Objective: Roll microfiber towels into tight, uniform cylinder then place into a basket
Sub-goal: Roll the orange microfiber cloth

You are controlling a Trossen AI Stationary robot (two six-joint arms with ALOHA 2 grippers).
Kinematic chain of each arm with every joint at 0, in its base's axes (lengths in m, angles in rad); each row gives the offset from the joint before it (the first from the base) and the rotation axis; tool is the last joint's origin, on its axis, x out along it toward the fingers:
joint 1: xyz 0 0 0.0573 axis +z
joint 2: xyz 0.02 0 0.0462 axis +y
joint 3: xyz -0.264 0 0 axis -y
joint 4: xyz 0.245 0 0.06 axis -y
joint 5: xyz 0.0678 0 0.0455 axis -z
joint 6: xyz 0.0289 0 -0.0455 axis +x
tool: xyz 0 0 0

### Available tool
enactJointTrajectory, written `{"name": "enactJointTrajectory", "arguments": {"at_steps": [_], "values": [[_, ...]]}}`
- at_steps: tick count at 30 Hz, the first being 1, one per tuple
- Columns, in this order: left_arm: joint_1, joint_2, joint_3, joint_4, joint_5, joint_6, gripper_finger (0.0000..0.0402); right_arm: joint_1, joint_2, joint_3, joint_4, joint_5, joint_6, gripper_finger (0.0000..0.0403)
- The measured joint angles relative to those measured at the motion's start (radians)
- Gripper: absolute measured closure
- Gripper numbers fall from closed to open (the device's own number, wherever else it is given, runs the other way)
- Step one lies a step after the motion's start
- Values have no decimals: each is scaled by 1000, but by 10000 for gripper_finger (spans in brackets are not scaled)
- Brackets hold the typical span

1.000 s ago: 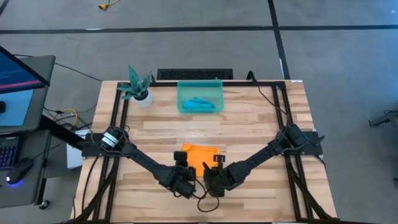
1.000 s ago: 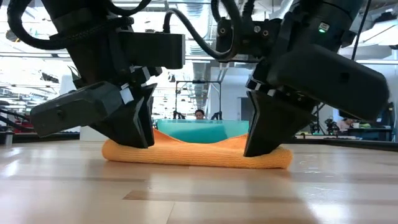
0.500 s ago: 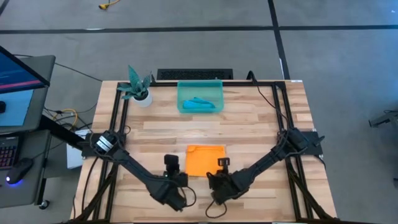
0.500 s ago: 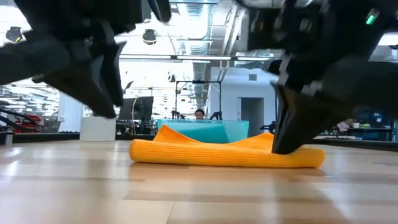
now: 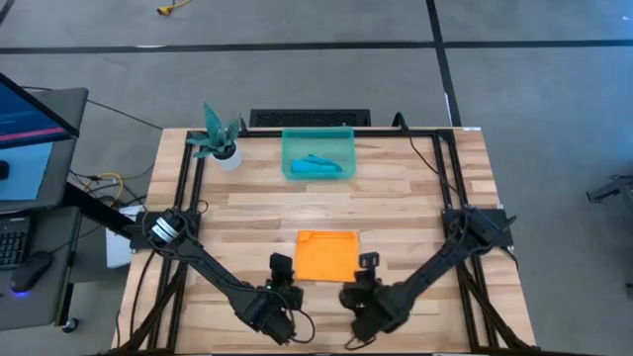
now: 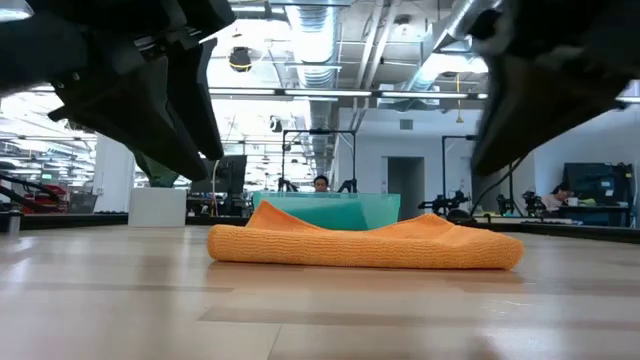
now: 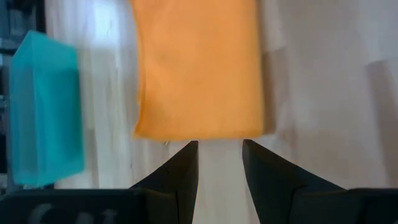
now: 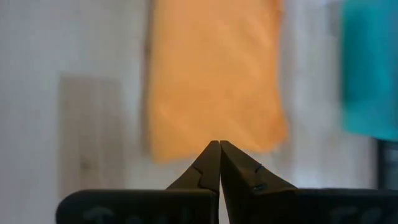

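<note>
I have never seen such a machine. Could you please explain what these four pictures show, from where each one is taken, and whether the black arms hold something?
This is a robot with two dark arms at a wooden table. One picture looks straight down from above, one looks level across the tabletop, and two come from cameras on the arms' wrists. On the table lies an orange towel, folded flat. Farther back stands a teal basket with a rolled blue towel inside, and beside it a small potted plant. The left gripper is open and the right gripper is shut. Both sit at the table's near edge, just short of the orange towel. Neither holds anything.
</note>
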Motion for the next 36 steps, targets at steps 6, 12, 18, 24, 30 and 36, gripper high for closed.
{"name": "enactJointTrajectory", "arguments": {"at_steps": [6, 12, 18, 24, 30, 36], "values": [[0, 0, 0, 110, 29, 91, 283, 96, -1, 4, -267, 84, 228, 370], [8, 0, 0, 181, 29, 153, 283, 165, -2, -45, -433, 106, 457, 378], [25, 0, 0, 195, 61, 161, 283, 187, -2, -105, -441, 95, 511, 389], [32, 0, 0, 195, 109, 165, 283, 186, -27, -157, -435, 59, 528, 391], [32, 0, 0, 194, 109, 171, 283, 186, -205, -301, -366, 64, 547, 392], [32, 0, 0, 194, 108, 171, 283, 170, -456, -487, -108, 110, 547, 389]]}}
